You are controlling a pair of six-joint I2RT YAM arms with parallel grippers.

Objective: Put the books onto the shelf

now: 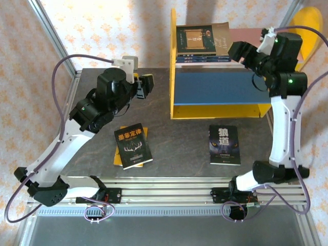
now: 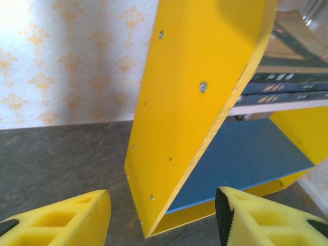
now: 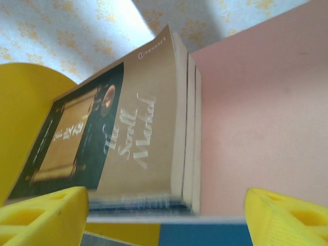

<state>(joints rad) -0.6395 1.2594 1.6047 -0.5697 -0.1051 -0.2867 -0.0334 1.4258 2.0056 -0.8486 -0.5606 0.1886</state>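
The shelf (image 1: 173, 77) stands at the far side of the table (image 1: 179, 146), with its pink board (image 1: 248, 35) above and its blue board (image 1: 220, 87) below. On the pink board, against the shelf's left side panel, lies a stack with the brown book (image 1: 197, 40) on top; the right wrist view shows two more books beneath it, though their covers cannot be made out. Three books are not on the shelf. The black book (image 1: 133, 146) lies flat on the table in front of the shelf, off to the left of it, resting on the yellow book (image 1: 118, 156), which peeks out along its left edge. The wolf book (image 1: 224, 145) lies flat near the shelf's front edge, apart from that pair. The left gripper (image 1: 146, 86) hovers just beside the shelf's left side panel, outside it, with its fingers (image 2: 61, 220) spread about halfway and nothing between them. The right gripper (image 1: 241, 51) is at the pink board, to the right of the stack, with its fingers (image 3: 46, 215) spread wide. It grips nothing, and in its own camera bare pink board shows between the stack and the right-hand finger.
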